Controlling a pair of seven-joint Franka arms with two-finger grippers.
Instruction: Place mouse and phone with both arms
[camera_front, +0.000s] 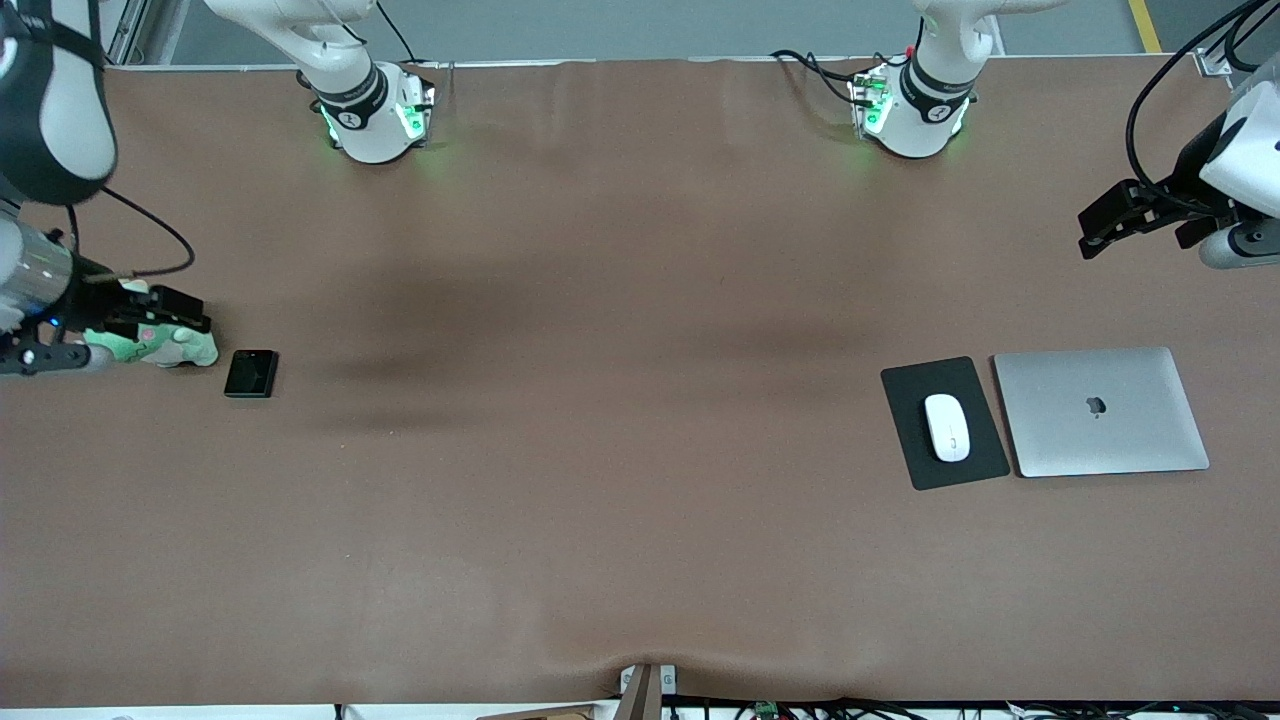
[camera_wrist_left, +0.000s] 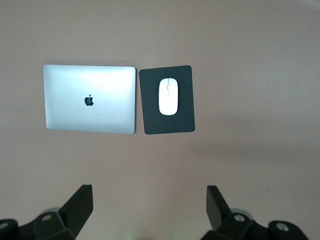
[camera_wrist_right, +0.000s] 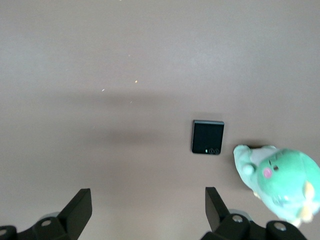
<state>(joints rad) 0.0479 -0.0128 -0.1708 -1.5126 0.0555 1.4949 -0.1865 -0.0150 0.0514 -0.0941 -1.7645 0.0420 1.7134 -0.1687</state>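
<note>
Mouse (camera_front: 947, 427) on pad (camera_front: 905, 440), long axis toward bases; phone (camera_front: 250, 373) flat; both grippers (camera_wrist_left: 150, 210) (camera_wrist_right: 148, 210) apart, empty.

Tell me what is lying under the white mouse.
The mouse lies on a flat black pad, beside a closed silver laptop. The patch of pad directly beneath the mouse is covered.

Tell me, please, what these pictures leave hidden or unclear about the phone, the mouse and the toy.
- Green plush toy: front view, partly covered by the right gripper; right wrist view, cut by the edge.
- Phone: lenses too small in front view.
- Mouse: underside hidden on the black pad.
</note>
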